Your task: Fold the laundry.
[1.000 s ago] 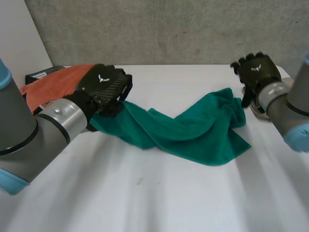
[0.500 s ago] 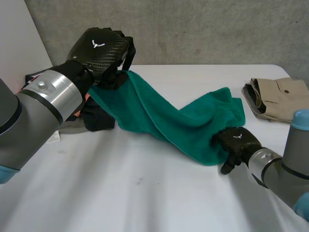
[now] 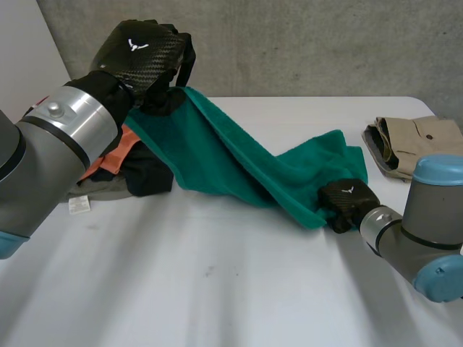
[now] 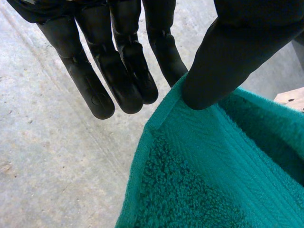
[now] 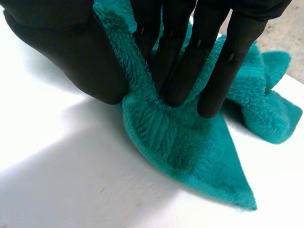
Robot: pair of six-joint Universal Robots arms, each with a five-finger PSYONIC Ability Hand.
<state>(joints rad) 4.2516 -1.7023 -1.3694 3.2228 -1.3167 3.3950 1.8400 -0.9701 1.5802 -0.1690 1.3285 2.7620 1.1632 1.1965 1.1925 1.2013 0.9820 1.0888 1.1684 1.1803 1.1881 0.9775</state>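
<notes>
Orange, black and grey clothes are piled at the left of the white table. Above them one corner of the green towel is held up, pinched under the thumb of the left hand. The towel is stretched down to its near corner, nipped between thumb and fingers of the right hand on the tabletop. A folded beige garment is laid at the far right.

I log the towel as plain teal green, with a ribbed woven band along its hem. The left hand and right hand are black, each with a small white emblem. The table is white. The orange cloth lies over the black cloth. The folded garment is beige. The wall is mottled grey.
</notes>
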